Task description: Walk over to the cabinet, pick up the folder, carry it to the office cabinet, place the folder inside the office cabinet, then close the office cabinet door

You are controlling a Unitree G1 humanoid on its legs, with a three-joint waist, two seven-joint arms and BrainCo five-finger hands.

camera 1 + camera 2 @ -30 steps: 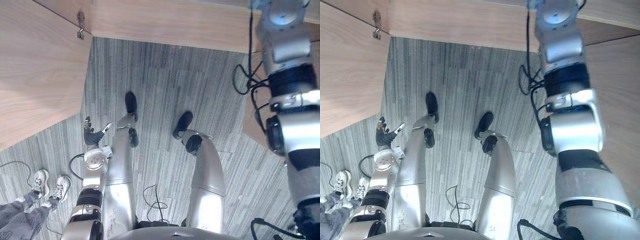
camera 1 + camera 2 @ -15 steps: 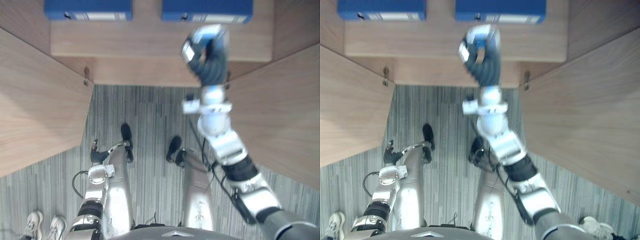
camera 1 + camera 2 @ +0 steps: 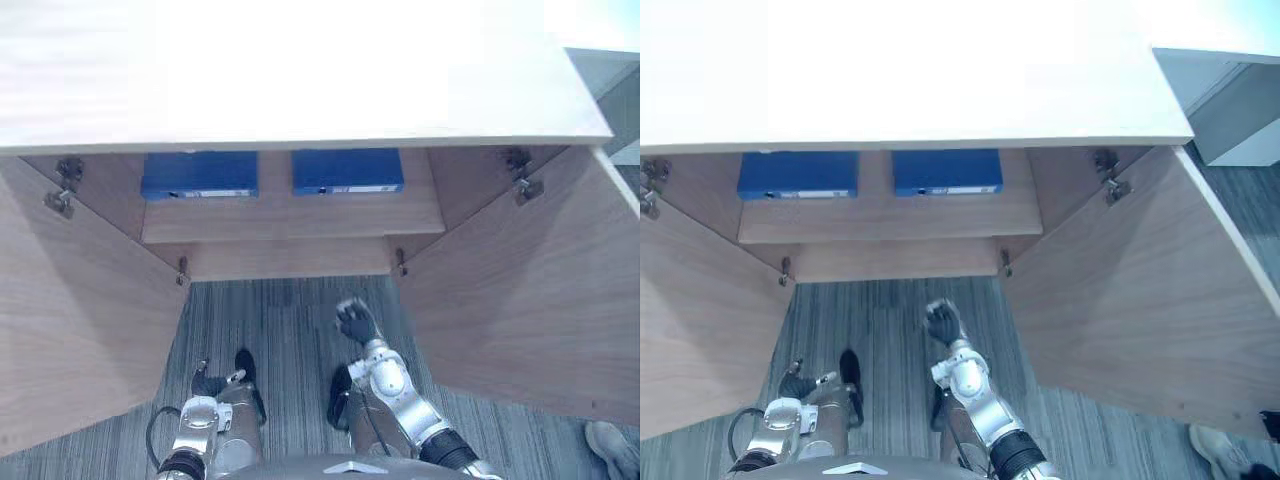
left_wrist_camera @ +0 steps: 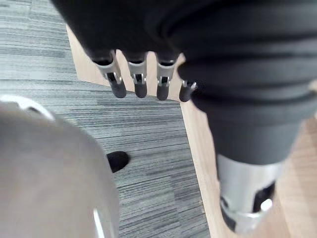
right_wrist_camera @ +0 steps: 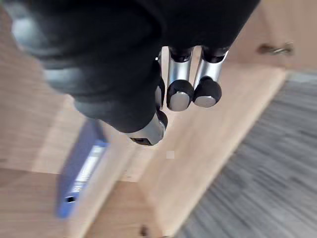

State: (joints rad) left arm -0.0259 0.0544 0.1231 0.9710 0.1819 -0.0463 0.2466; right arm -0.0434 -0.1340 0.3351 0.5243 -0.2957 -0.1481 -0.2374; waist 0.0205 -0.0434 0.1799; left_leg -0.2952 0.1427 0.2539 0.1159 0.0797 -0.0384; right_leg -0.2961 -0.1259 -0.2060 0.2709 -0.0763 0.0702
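Cabinet (image 3: 300, 70) stands with both doors swung wide: left door (image 3: 80, 320), right door (image 3: 520, 290). Two blue folders lie flat side by side on the shelf (image 3: 290, 215) inside: left folder (image 3: 200, 175), right folder (image 3: 347, 171).

Right hand (image 3: 356, 322) hangs low in front of the opening, below the shelf edge and well apart from either folder. Its fingers (image 5: 180, 94) are curled closed, with nothing in them. Left hand (image 3: 205, 380) is down at the robot's side, fingers (image 4: 140, 82) slack and empty.

Judgement: with a folder in the cabinet and both hands free, this reads as the folder placed and door-closing in hand, though a pick-up not yet begun would look the same.

Next move, if closing: the right hand reaches out to the right door's free edge and pushes it round on its hinges.
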